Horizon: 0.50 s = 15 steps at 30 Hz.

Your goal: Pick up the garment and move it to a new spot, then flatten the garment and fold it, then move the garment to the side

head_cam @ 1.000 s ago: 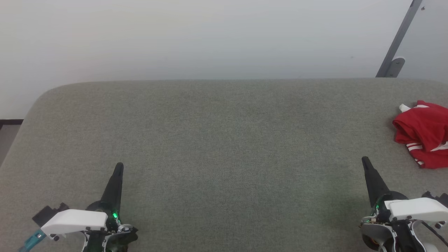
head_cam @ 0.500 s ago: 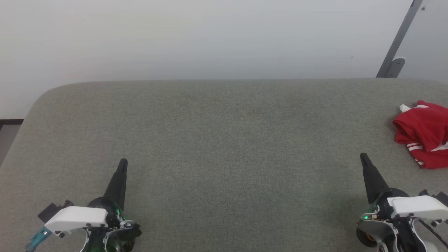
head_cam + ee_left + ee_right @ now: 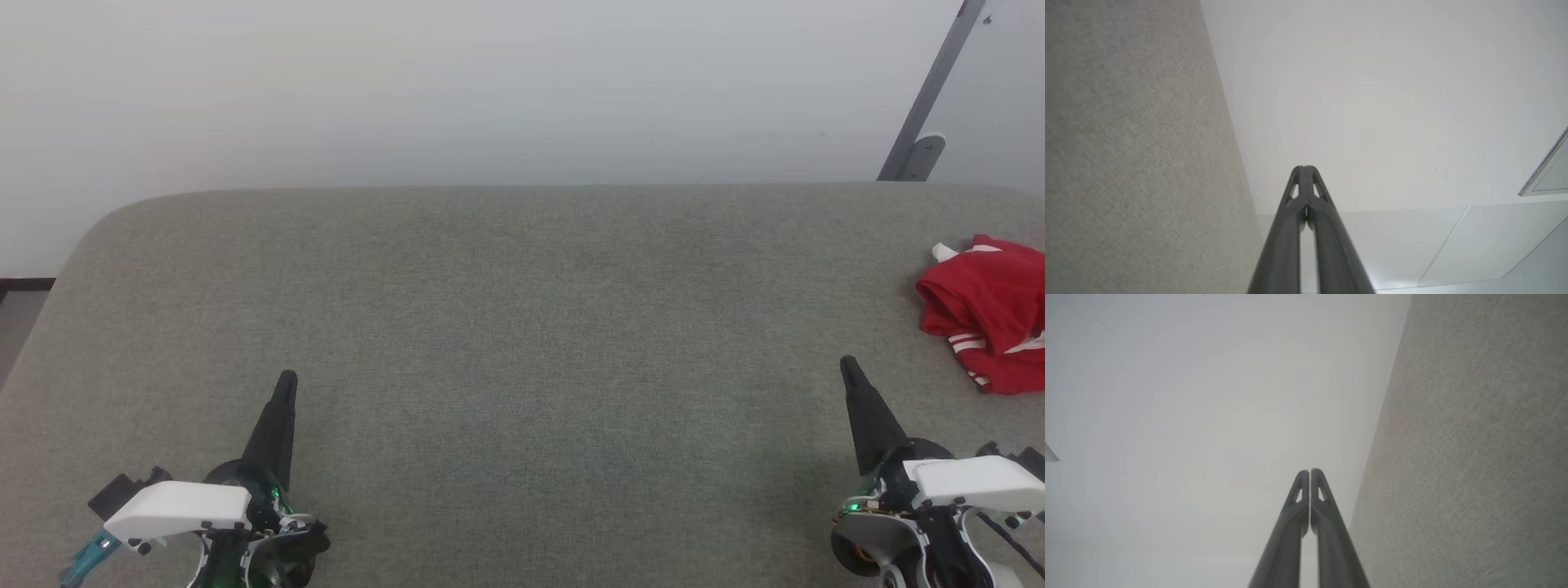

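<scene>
Table [image 3: 522, 310]: grey woven cover, rounded far-left corner, spans nearly the whole head view. In each wrist view it shows as a grey field along one side.

Wall [image 3: 490, 82]: plain, pale, directly behind the table's far edge.

Garment [image 3: 992, 314]: red, bunched in a heap on the table at its far right, well right of centre. The head view's right edge cuts it off, so its full outline cannot be told.
- The visible part is longer far-to-near than across; the long axis runs away from the robot, the near end leaning a little right.
- A small white tip pokes out at the far-left corner of the heap.
- Thin red-and-white stripes lie along the near-left edge, facing the right hand.
- Too crumpled to tell where the collar or hem points.

Bar [image 3: 931, 90]: grey metal, slanted, against the wall at upper right, with a rounded foot near the table's far edge.

Left hand [image 3: 286, 380]: low at the near left over bare table, pointing away from the robot and leaning slightly right. Closed; its fingers [image 3: 1290, 228] meet at the tips, nothing between them.

Right hand [image 3: 847, 363]: low at the near right, leaning slightly left. Closed and empty, its fingers [image 3: 1331, 522] pressed together. The garment lies just beyond it and to its right, apart from it.
</scene>
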### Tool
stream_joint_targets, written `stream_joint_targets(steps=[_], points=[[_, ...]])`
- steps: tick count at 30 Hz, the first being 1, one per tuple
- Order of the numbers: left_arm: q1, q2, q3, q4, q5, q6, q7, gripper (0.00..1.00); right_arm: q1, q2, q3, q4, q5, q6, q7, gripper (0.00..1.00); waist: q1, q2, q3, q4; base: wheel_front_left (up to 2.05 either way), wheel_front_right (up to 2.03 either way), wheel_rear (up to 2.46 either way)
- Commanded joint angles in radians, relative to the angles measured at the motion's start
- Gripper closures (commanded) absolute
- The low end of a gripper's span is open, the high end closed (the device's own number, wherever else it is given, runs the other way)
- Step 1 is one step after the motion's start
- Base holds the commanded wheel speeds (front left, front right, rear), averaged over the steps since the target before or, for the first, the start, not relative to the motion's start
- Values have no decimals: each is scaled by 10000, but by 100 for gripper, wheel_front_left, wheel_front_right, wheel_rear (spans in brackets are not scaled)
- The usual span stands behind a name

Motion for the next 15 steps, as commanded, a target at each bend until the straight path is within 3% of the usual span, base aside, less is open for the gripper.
stream_joint_targets(steps=[1, 15], points=[[-117, -18, 2, -1, -29, -48, 33, 100, -53, 32, -8, -18, 41, 0, 26, 100, 0, 0, 0, 0, 0, 0, 0], [-116, -18, 0, -1, -30, -48, 32, 100, -52, 31, -6, -18, 42, 0, 25, 100, 0, 0, 0, 0, 0, 0, 0]])
